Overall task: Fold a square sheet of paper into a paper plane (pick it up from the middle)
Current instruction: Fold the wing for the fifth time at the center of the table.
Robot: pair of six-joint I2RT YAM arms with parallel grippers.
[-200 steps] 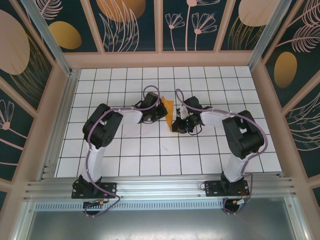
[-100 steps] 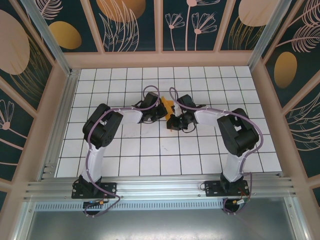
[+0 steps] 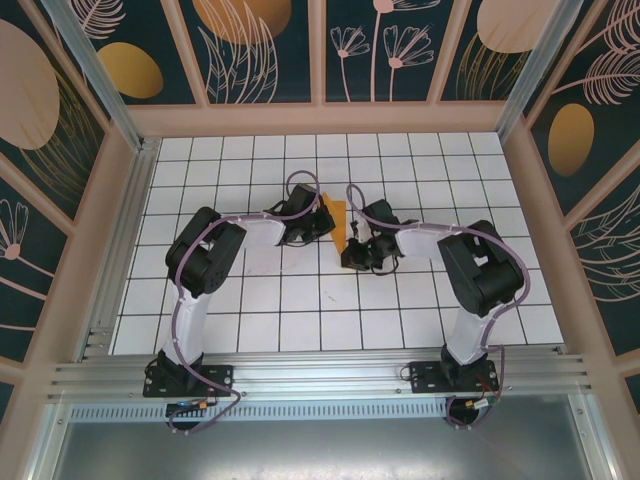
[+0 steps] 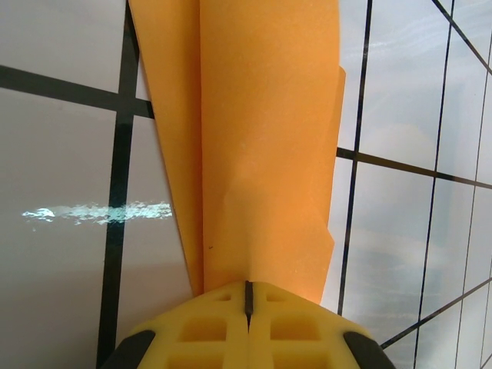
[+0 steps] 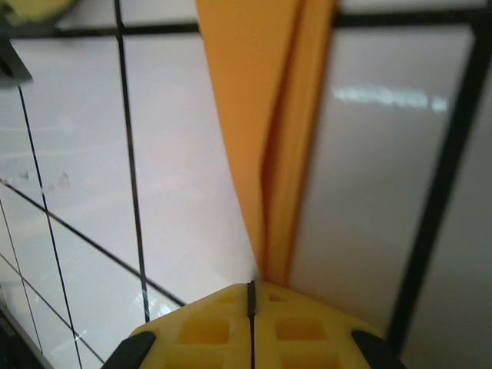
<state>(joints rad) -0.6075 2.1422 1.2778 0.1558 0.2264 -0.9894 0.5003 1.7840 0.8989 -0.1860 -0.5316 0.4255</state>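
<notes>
Left gripper (image 4: pixel 247 296) pressed shut on the folded orange paper sheet (image 4: pixel 265 131); right gripper (image 5: pixel 251 296) sliding shut along it to press the crease.
Top view: left gripper at the sheet's left edge, right gripper at its near-right end, sheet between them over the white grid table (image 3: pixel 250 300). Wrist views: layered folds run straight out from each closed pair of yellow fingers (image 4: pixel 200 338).

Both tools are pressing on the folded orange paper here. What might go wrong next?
The left tool holds the folded orange paper down while the right tool runs along its fold; dragging may tear it. The layers gape in the right wrist view, so the crease may set crooked.
</notes>
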